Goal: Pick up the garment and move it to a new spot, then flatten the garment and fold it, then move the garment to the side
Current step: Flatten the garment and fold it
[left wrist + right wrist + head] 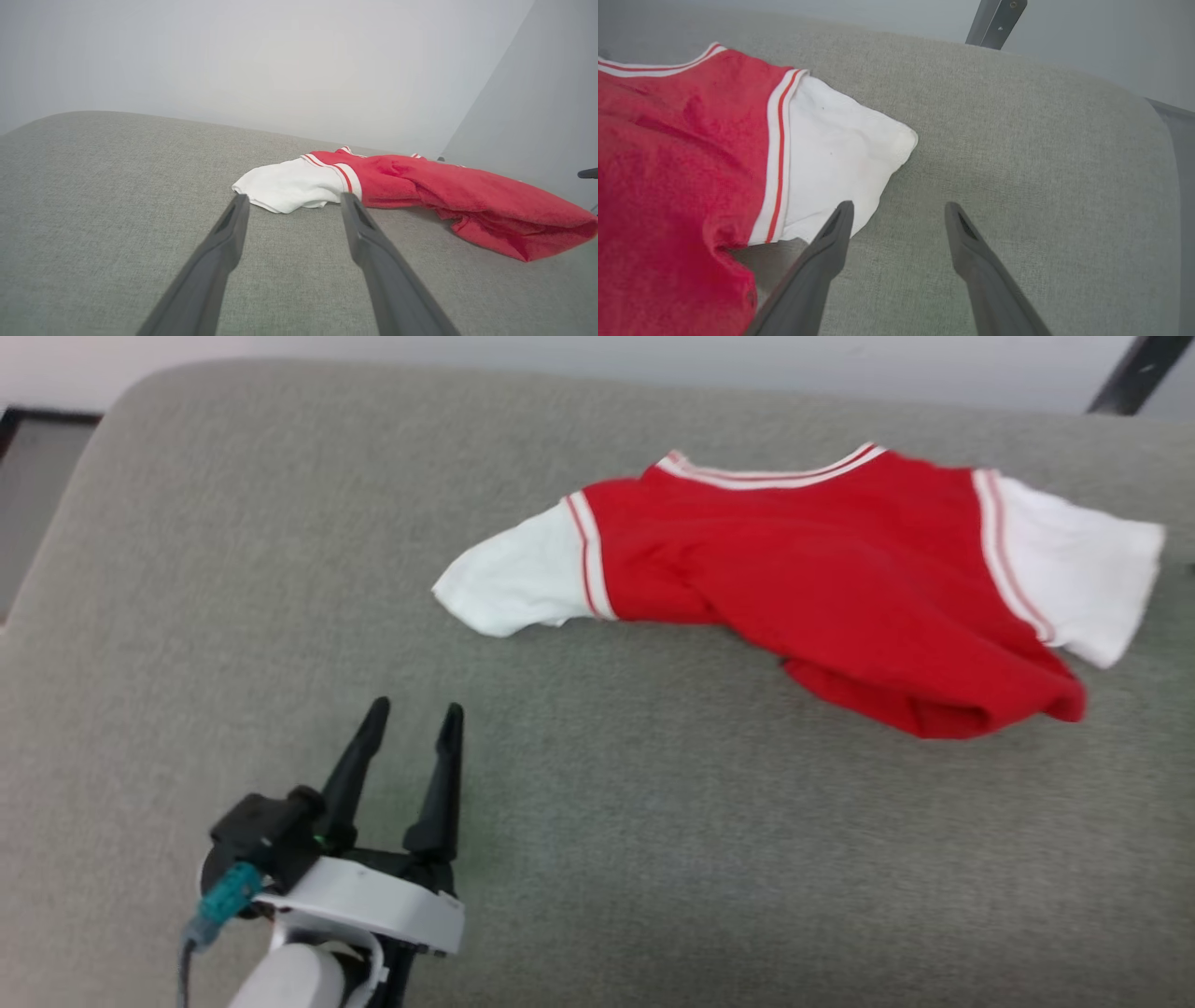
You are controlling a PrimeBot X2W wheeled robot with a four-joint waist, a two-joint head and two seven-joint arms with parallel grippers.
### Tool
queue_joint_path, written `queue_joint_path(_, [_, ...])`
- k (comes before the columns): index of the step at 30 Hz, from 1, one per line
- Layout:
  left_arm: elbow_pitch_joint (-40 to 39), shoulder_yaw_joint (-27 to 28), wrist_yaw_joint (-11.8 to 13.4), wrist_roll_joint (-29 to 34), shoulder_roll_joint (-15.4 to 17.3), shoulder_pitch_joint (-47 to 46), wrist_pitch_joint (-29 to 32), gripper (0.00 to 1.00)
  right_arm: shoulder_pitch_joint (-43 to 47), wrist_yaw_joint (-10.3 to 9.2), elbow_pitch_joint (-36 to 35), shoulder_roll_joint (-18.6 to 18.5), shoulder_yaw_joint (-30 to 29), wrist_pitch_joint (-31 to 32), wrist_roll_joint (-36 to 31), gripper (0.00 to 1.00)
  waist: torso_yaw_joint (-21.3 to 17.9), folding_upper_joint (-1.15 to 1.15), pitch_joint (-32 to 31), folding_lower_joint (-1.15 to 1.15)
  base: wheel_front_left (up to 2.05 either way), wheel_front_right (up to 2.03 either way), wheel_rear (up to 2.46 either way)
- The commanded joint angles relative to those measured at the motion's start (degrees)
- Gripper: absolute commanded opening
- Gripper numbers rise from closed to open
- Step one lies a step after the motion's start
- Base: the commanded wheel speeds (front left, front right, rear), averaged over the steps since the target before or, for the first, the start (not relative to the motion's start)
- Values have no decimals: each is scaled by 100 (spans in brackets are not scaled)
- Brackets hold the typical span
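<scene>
Finding the garment (822, 588) lying rumpled on the far right part of the grey cushion (653, 849), white sleeves spreading to either side. Holding the left gripper (415, 709) over the cushion's near left part, fingers standing wide apart and gripping nothing. Holding the right gripper (899, 207) over the cushion's right end, likewise wide apart and empty, one finger showing against a sleeve's edge.

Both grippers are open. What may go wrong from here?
1. The right gripper hangs by the edge of the white sleeve; a pinch there alone may let the red body sag and bunch.
2. The garment has its lower hem rolled under, so that crease may stay in the fold.
3. The left gripper is apart from the cloth; an uneven lift may twist it.
</scene>
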Motion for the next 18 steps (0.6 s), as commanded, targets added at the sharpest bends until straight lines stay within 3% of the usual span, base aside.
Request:
queue_joint_path(1, [-13, 60, -85, 159, -116, 28, 0, 100, -256, -6, 173, -89, -16, 73, -155, 100, 471, 0, 488, 0, 0, 0, 0])
queue_joint_path(9, [-25, 343, -584, 698, -717, -187, 0, 100, -1386, -6, 1280, -141, -89, 196, -896, 100, 976, 0, 1102, 0, 0, 0, 0])
queue_joint_path(18, [-102, 710, -832, 1026, -1071, -239, -1, 100, -1553, 1, 2267, 205, 116, 595, -1273, 100, 967, 0, 1329, 0, 0, 0, 0])
